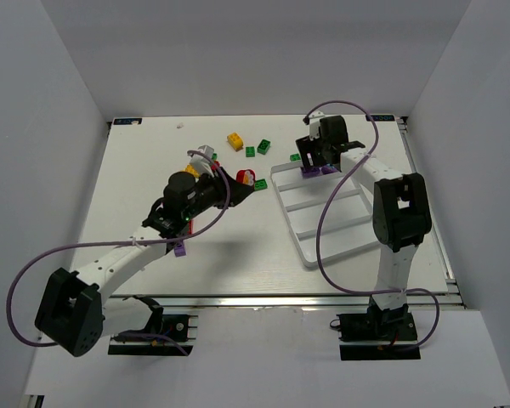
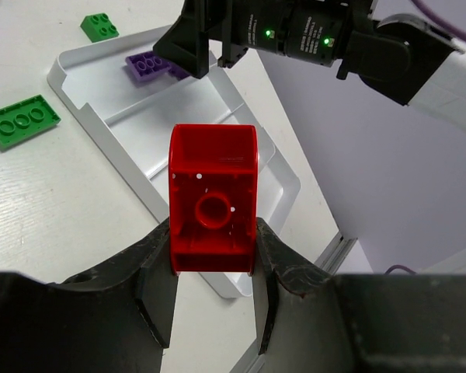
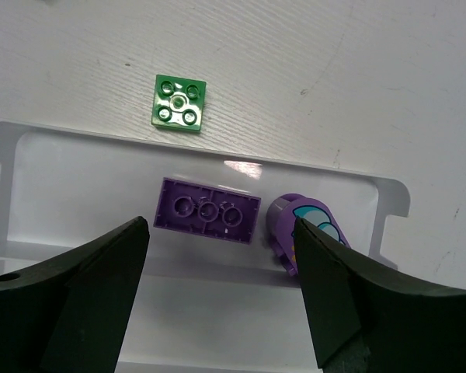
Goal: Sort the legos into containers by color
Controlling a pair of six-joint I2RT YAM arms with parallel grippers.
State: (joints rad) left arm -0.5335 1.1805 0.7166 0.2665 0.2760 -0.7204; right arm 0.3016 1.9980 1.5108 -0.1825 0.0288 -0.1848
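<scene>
Top and wrist views of a table (image 1: 144, 161) with a white four-compartment tray (image 1: 331, 228) on its right half, the compartments ranked from far to near.

Left gripper (image 2: 213, 242): pressed onto a red brick (image 2: 213, 198), one finger flat against each side wall. The brick's hollow underside, with its single round tube, faces the wrist camera. In the top view this gripper sits left of the tray, over the middle of the table, and the brick is outside every compartment.

Right gripper (image 3: 220, 260): jaws spread wide with nothing between them, poised over the middle of the far compartment (image 3: 78, 186).

In that compartment lie two pieces:
- a purple brick (image 3: 207, 210), underside up, showing three tubes;
- a purple piece (image 3: 304, 231) with a pale rounded top, just right of the brick in the wrist view and apart from it.

The other three compartments show only bare white floor in the top view.

Loose pieces on the table:
- a green square (image 3: 179, 103), four studs up, just beyond the tray's far wall;
- a green plate (image 2: 22, 120), left of the tray;
- a yellow brick (image 1: 235, 140), farther off toward the far edge, with further green pieces just beside it.
</scene>
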